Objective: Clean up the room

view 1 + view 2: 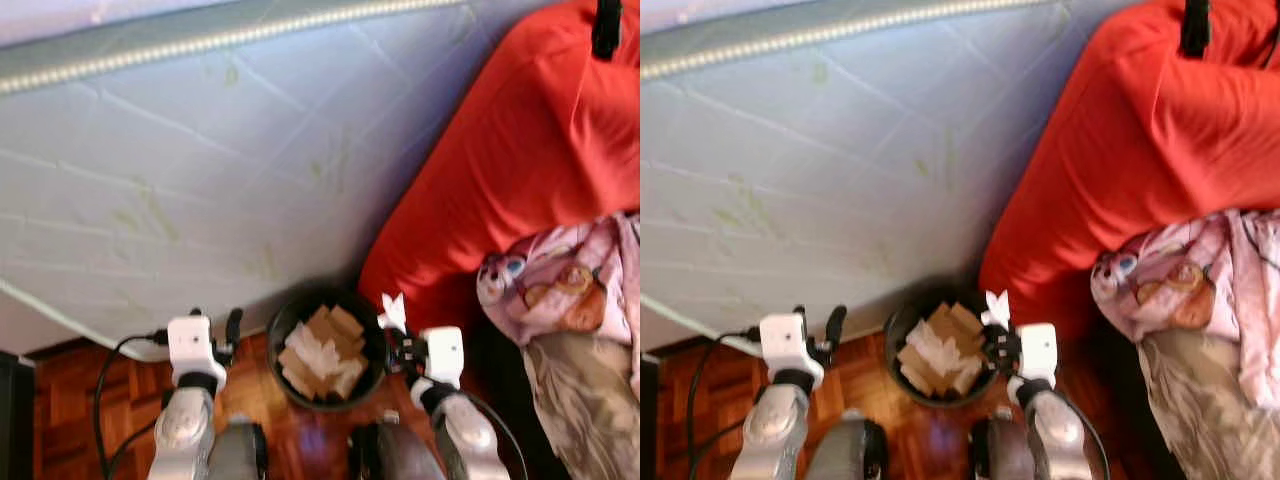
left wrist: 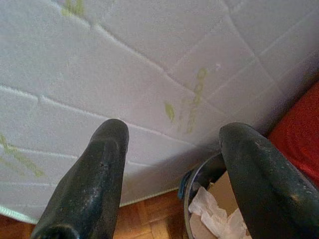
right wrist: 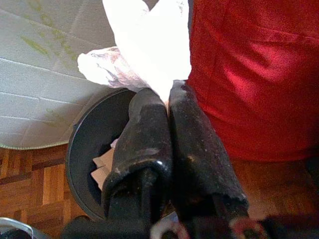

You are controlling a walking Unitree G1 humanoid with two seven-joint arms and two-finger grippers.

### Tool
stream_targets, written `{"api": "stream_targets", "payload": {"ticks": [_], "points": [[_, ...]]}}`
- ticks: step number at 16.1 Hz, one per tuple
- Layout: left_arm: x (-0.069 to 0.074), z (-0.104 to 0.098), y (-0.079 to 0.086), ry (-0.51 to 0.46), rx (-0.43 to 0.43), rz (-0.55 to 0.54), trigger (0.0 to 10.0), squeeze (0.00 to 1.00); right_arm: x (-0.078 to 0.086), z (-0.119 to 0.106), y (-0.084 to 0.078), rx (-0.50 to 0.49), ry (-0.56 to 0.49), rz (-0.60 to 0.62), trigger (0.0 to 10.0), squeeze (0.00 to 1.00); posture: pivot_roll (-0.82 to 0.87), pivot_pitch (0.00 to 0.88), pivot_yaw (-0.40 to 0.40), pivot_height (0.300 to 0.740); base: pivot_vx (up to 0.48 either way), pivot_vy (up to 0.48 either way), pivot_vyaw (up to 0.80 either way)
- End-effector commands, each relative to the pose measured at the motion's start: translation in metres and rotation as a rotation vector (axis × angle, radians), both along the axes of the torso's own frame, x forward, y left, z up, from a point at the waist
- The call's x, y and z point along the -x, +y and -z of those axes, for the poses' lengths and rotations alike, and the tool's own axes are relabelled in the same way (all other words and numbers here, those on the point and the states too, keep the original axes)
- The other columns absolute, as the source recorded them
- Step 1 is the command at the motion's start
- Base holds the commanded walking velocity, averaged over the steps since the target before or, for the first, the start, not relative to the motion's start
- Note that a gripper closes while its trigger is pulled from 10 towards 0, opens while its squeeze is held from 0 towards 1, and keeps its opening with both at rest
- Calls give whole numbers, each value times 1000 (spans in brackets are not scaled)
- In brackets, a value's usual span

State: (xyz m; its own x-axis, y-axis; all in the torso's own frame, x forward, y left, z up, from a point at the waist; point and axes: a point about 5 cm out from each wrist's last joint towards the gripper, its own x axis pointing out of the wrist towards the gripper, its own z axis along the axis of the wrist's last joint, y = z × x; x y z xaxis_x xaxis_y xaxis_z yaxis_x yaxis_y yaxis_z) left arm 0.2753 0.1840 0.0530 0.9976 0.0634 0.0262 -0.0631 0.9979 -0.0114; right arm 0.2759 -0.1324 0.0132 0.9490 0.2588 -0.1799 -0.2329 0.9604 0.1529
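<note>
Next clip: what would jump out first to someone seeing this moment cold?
The big red cushion on the right, leaning against the pale quilted mattress, grabs the eye first. Below, on the wooden floor, a dark bin full of cardboard and paper stands between the arms. The right gripper is shut on a white crumpled paper beside the bin's rim, while the left gripper is open near the mattress.

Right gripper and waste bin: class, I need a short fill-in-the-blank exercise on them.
1. The right gripper is shut on a crumpled piece of white ____.
2. The round dark bin stands on a ____ floor.
3. The left gripper has its fingers ____.
4. Right of the bin lies a large ____ cushion.

Missing words: paper; wooden; open; red
</note>
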Motion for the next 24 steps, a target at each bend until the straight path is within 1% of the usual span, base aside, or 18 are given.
{"api": "stream_targets", "payload": {"ticks": [1, 6, 8, 10, 14, 20, 22, 24], "points": [[8, 7, 2, 34, 0, -14, 10000, 0, 6, 8, 1, 10, 43, -15, 10000, 0, 30, 308, -45, 647, 0, 0, 0], [8, 7, 3, 34, -1, -14, 10000, 0, -5, 1, 6, 13, 27, -24, 10000, 0, 38, 314, -43, 647, 0, 0, 0], [9, 6, 4, 33, -2, -16, 10000, 0, -7, 0, 9, 10, 38, -29, 10000, 0, 44, 316, -40, 642, 0, 0, 0], [9, 6, 5, 33, -6, -18, 10000, 0, -8, -3, 10, -6, 3, -26, 10000, 0, 48, 318, -36, 628, 0, 0, 0], [10, 6, 7, 40, -12, -17, 10000, 0, -9, -3, 12, -12, 11, -27, 10000, 0, 59, 321, -29, 628, 0, 0, 0], [12, 5, 10, 42, -19, -16, 10000, 0, -16, -7, 13, -23, 5, -29, 10000, 0, 75, 331, -25, 628, 0, 0, 0], [13, 5, 11, 45, -22, -18, 10000, 0, -16, -7, 13, -21, 14, -22, 10000, 0, 75, 332, -23, 628, 0, 0, 0], [14, 6, 11, 50, -23, -17, 10000, 0, -17, -5, 13, 5, 28, -12, 10000, 0, 75, 332, -21, 624, 0, 0, 0]]}}
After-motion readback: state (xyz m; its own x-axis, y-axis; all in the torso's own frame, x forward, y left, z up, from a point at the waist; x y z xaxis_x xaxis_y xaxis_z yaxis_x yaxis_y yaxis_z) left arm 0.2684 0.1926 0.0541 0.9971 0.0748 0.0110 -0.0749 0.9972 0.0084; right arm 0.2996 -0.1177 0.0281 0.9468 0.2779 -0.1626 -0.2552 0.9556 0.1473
